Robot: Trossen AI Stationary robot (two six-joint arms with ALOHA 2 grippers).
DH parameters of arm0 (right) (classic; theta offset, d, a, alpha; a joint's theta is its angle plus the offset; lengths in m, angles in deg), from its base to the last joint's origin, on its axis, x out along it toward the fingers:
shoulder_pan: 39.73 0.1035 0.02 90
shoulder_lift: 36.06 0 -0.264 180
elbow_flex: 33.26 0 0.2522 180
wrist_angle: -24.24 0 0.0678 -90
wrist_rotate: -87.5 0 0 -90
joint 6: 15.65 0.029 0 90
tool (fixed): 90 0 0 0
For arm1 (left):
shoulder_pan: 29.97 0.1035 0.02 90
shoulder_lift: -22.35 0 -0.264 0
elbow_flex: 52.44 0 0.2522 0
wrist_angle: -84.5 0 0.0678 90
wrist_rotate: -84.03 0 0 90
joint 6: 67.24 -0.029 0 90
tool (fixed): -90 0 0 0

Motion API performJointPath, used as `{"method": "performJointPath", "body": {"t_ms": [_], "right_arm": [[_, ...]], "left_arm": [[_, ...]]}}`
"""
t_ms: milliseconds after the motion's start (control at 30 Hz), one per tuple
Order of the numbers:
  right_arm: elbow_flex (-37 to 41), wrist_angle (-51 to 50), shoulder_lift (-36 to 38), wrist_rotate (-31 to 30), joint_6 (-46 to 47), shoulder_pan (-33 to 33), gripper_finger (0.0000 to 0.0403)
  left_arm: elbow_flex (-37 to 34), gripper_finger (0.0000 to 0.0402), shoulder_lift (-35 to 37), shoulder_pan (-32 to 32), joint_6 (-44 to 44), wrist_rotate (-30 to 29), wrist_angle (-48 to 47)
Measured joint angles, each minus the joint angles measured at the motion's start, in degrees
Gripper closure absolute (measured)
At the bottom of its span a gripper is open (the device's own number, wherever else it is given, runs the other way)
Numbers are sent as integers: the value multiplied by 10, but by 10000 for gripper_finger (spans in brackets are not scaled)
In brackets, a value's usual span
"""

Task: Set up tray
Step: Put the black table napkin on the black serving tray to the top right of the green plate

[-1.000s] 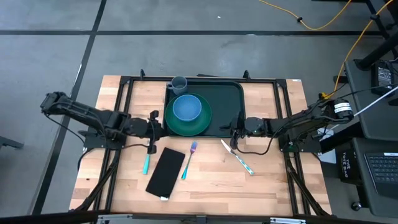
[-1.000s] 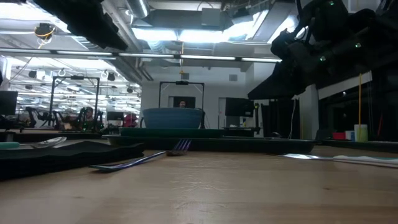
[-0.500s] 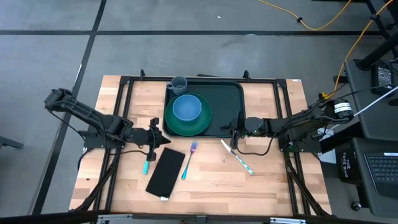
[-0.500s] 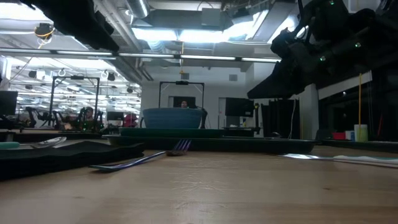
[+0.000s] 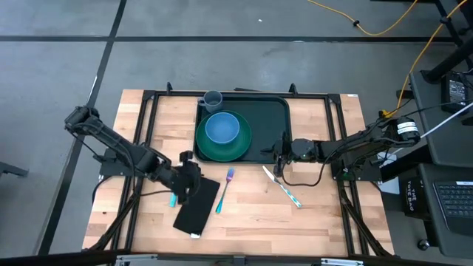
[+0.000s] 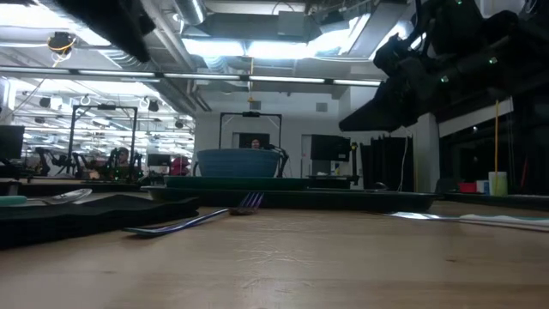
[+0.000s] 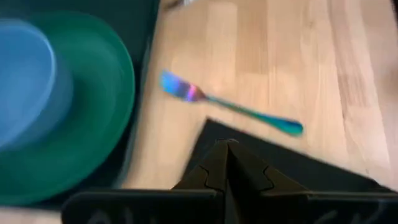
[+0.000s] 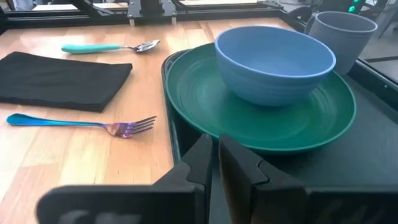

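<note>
High view: dark green rounded tray [image 5: 267,118] holds plate [image 5: 222,145]; both grippers pressed together.

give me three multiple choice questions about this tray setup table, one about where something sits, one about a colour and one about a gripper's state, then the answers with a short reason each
1. Where does the blue bowl sit?
A. on the green plate, on the tray
B. on the bare wood
C. on the black napkin

2. What colour is the spoon's handle?
A. red
B. teal
C. white

3. How do the left gripper's fingers stand?
A. wide open
B. clamped on the fork
C. shut, holding nothing

Answers:
1. A: the blue bowl rests on the green plate, which lies on the tray beside the grey cup.
2. B: the spoon shows a teal handle in the right wrist view.
3. C: the left gripper has its fingers together over the black napkin, while the fork lies free on the wood. The right gripper waits at the tray's near edge.
</note>
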Motion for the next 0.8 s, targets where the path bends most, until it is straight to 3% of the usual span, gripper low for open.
{"method": "performJointPath", "body": {"t_ms": [200, 333, 500, 633, 800], "right_arm": [[0, 10, 0, 0, -1, 0, 367], [0, 19, 0, 0, 0, 0, 367], [0, 35, 0, 0, 0, 0, 367], [0, 41, 0, 0, 1, 0, 367], [0, 35, 0, 0, 9, 0, 367]], "left_arm": [[60, 399, -50, -64, 188, 16, -133], [75, 400, -67, -121, 287, 35, -142], [77, 399, -72, -189, 402, 18, -143], [77, 400, -72, -226, 452, -4, -143], [76, 399, -84, -254, 433, -20, -146]]}}
